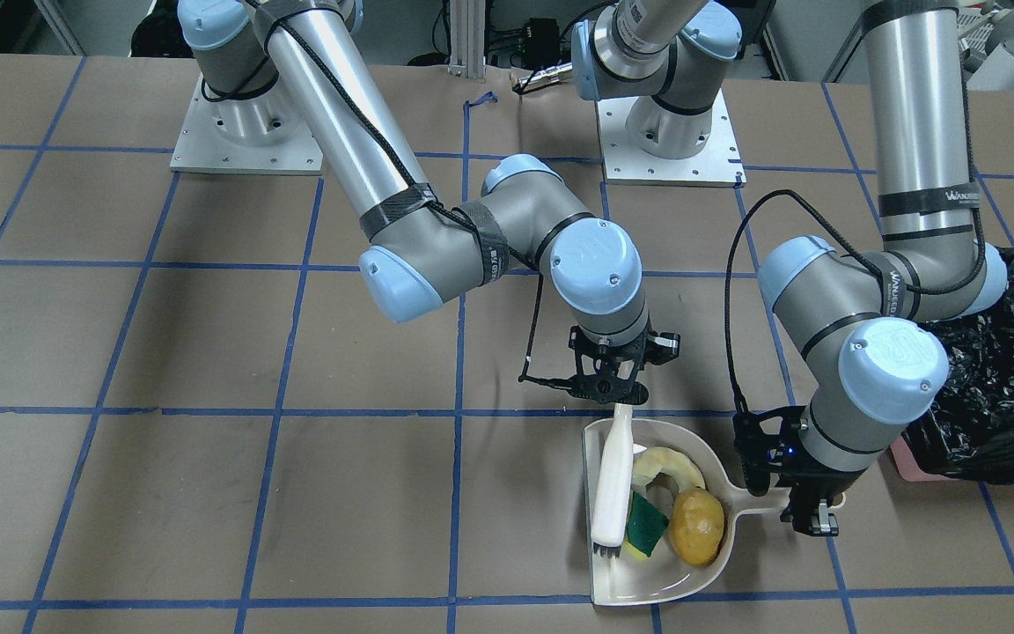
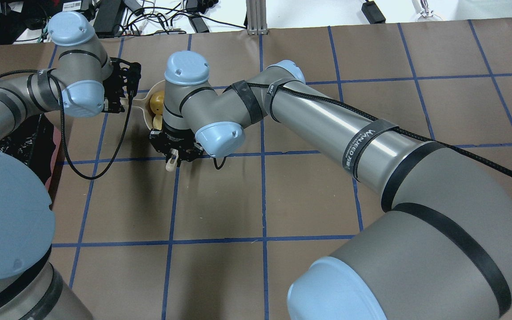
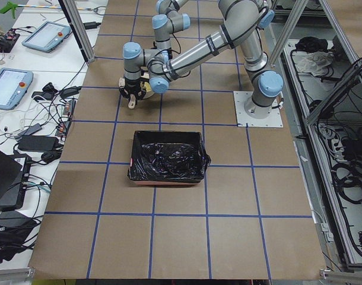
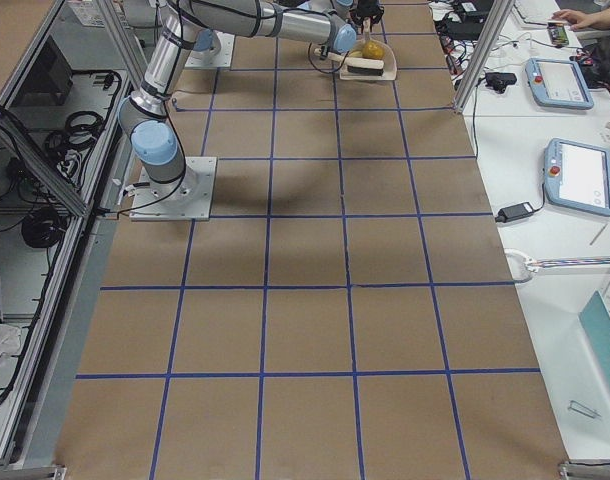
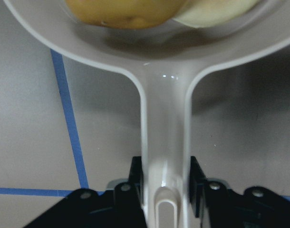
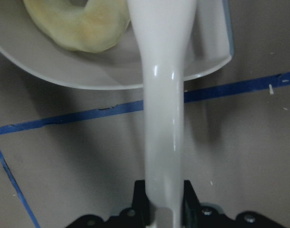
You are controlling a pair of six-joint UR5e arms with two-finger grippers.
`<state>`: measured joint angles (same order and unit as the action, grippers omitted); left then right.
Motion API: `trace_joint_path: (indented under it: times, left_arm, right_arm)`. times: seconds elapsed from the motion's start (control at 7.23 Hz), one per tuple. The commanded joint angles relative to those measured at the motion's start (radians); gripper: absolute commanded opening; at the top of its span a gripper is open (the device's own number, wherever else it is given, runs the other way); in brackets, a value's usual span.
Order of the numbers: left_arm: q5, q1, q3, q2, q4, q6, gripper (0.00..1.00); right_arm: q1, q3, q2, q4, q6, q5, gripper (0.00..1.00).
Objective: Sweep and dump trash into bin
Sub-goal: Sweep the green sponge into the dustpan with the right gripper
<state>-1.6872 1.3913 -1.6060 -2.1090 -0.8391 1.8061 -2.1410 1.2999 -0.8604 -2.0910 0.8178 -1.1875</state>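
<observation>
All trash [image 1: 696, 527] in dustpan [image 1: 648, 581]; left claw [image 5: 165, 173] grips its leftward handle [image 5: 165, 118], right claw [image 6: 164, 192] brush [image 1: 613, 480].

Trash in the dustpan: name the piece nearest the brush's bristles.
The green-and-yellow sponge, beside the bristles; the croissant and potato lie farther off.

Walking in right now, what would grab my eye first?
A beige dustpan lies beside a black-lined bin: the left end effector grips the pan's handle, and the right end effector holds a brush resting in it. The pan carries a potato, a green sponge and a tan crescent.
</observation>
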Motion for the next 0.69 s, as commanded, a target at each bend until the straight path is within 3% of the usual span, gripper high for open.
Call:
trace_joint_path:
  times: [0.0,0.55]
  left_arm:
    - [0.001,0.000,0.000,0.000,0.000,-0.001,0.12]
    - [0.001,-0.002,0.002,0.003,0.000,0.002,0.11]
  right_arm:
    - [0.003,-0.013,-0.003,0.003,-0.003,0.009,0.00]
    - [0.059,0.012,-0.025,0.008,-0.042,-0.035,0.00]
